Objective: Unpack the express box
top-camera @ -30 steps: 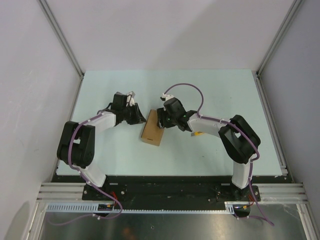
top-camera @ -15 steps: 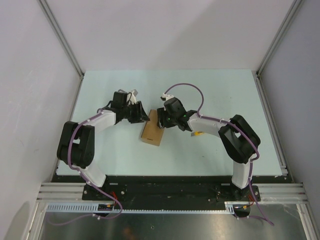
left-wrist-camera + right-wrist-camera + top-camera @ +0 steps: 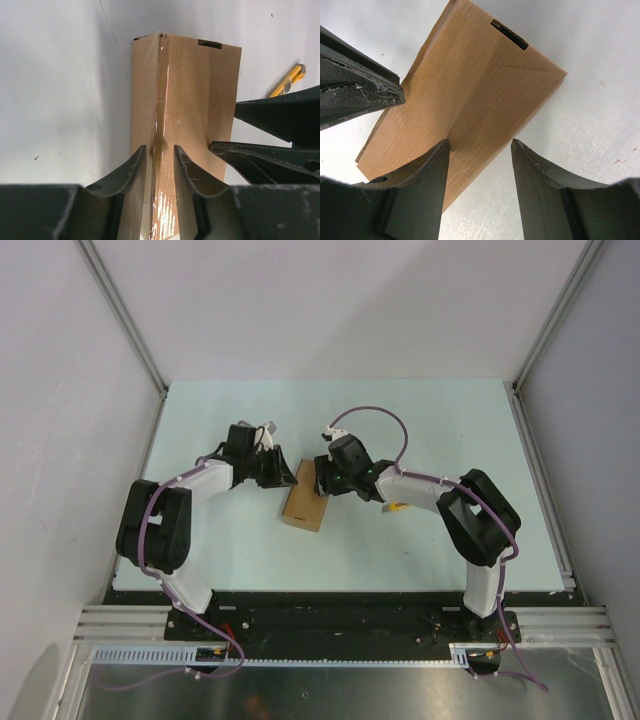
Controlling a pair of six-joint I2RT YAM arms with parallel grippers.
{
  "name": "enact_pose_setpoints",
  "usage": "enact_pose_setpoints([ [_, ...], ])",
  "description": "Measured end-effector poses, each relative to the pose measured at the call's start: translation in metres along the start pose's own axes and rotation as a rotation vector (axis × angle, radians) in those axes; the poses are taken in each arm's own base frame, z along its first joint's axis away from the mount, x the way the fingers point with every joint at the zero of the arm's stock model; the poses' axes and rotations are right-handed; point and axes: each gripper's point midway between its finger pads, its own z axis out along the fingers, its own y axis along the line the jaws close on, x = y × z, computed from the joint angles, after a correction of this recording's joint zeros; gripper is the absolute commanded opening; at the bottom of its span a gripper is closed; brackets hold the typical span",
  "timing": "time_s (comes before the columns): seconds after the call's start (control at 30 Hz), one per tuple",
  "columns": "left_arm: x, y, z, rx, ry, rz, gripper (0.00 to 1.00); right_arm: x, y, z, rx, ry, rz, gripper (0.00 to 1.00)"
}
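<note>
The express box, a flat brown cardboard box, lies on the table between my two grippers. In the left wrist view the box has a shiny taped seam running down its top. My left gripper is at the box's left side, its fingers a narrow gap apart around that seam and a thin raised flap edge. My right gripper is open: its left finger rests on the box top, and its right finger hangs over bare table beside the box's edge. From above, the left gripper and right gripper are on opposite long sides of the box.
A slim yellow-and-black utility knife lies on the table beyond the box, and shows as a yellow bit under the right forearm. The pale green table is bounded by grey walls and aluminium posts.
The left gripper's fingers widened a little and then narrowed again over the box's seam, and its wrist shifted slightly. The box and the right arm have stayed put.
</note>
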Motion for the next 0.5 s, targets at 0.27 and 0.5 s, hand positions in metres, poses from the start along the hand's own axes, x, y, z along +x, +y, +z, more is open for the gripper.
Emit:
enact_pose_setpoints([
  [0.27,0.001,0.007,0.003,-0.024,0.003,-0.001,0.27,0.0,0.0,0.0,-0.004,0.002,0.001,0.56],
  [0.5,-0.001,0.011,0.002,-0.04,0.005,-0.012,0.23,0.0,0.0,0.001,-0.003,0.003,0.003,0.55],
])
